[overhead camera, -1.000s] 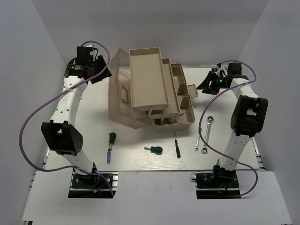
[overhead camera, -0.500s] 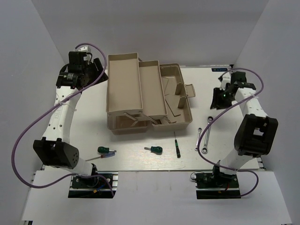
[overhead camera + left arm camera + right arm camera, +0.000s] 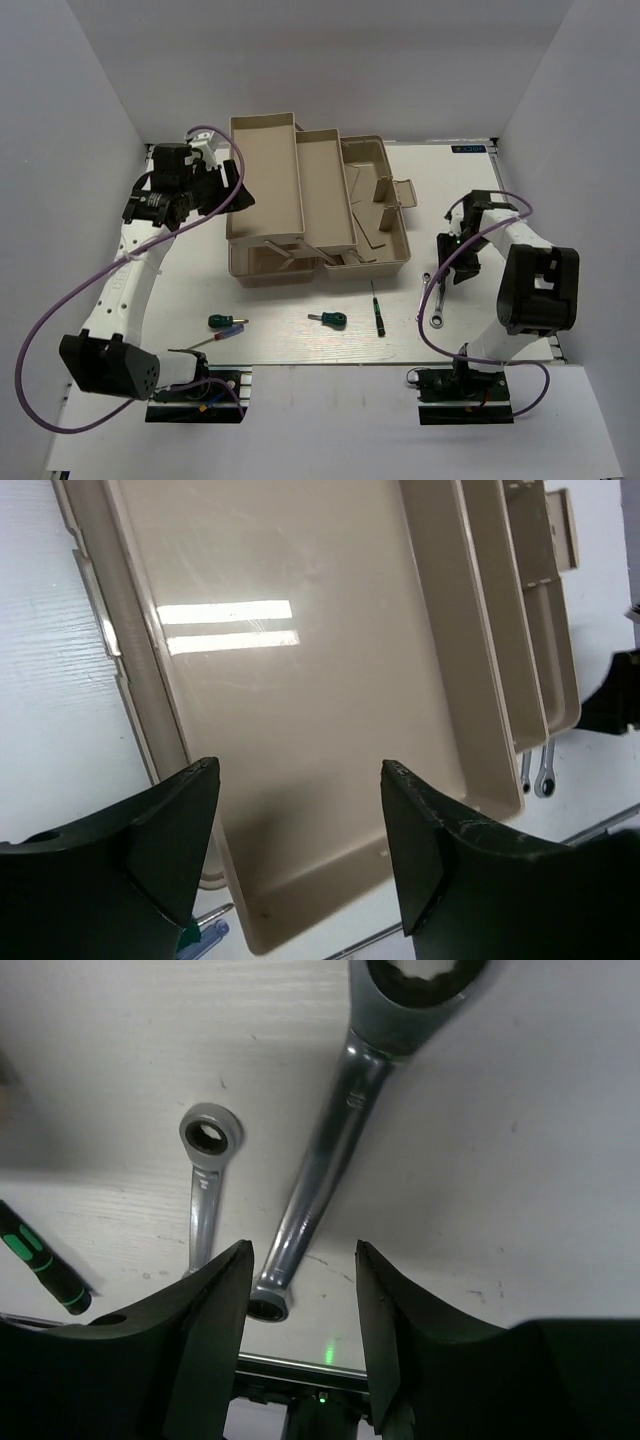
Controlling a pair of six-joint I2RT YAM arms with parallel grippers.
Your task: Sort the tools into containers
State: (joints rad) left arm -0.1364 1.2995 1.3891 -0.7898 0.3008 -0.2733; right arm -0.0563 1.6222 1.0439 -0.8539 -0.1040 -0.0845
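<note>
Right wrist: right gripper, jaws apart, over the longer wrench

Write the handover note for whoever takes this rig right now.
Left gripper: jaws open, empty, over the toolbox's left tray.
Right gripper: jaws open, low over the table, one on each side of the larger wrench's end, not closed on it.
Tools: all six lie on the table. The smaller wrench is beside the larger one, and the thin black-green screwdriver, stubby green screwdriver, second green screwdriver and blue-handled screwdriver lie in front of the toolbox.
Done: the toolbox is open with its trays spread.
Left: sort all six tools, probably the larger wrench first.
</note>
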